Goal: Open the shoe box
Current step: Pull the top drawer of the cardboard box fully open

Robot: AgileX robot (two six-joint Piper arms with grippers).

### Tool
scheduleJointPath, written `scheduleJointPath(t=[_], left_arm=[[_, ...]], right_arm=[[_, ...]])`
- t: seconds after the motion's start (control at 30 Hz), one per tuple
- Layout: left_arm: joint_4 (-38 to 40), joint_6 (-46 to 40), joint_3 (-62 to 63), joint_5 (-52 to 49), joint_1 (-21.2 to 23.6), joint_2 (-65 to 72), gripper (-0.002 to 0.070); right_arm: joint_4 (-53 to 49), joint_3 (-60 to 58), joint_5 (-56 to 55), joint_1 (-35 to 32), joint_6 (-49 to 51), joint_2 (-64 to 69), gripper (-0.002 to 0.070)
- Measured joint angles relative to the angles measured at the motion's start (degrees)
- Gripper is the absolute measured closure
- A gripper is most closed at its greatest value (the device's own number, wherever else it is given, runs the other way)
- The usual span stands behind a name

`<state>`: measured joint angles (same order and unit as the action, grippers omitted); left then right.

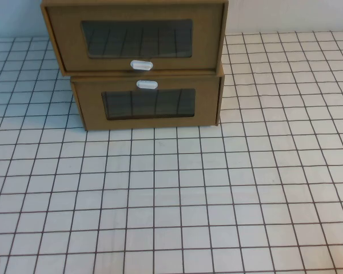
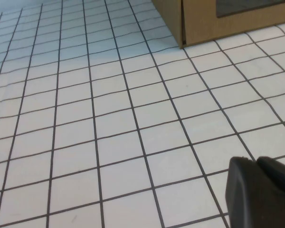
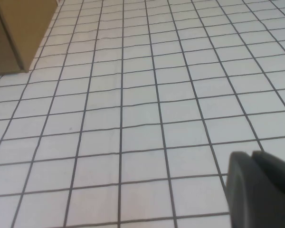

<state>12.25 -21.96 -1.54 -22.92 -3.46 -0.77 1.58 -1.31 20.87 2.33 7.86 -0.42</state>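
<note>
At far side, stacked shoe boxes (image 1: 103, 65) closed; left claw (image 2: 256, 165), right claw (image 3: 251, 157) clenched empty, well short.

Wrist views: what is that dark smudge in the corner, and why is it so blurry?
Left wrist view: the smudge is the left tool, too close to the lens to be sharp, over the table; right wrist view: likewise the right tool, shut; high view: soft even light, shoe boxes sharp.

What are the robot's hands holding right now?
Nothing. The left gripper and right gripper both hover shut above the table, well short of the two stacked boxes.
</note>
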Motion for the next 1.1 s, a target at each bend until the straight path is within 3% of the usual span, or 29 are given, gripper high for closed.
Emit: scheduleJointPath(t=[1.1], left_arm=[[-1.10, 0.00, 0.00, 1.62, 0.00, 0.00, 0.0677]], right_arm=[[0.00, 0.00, 0.00, 0.00, 0.00, 0.00, 0.0689]])
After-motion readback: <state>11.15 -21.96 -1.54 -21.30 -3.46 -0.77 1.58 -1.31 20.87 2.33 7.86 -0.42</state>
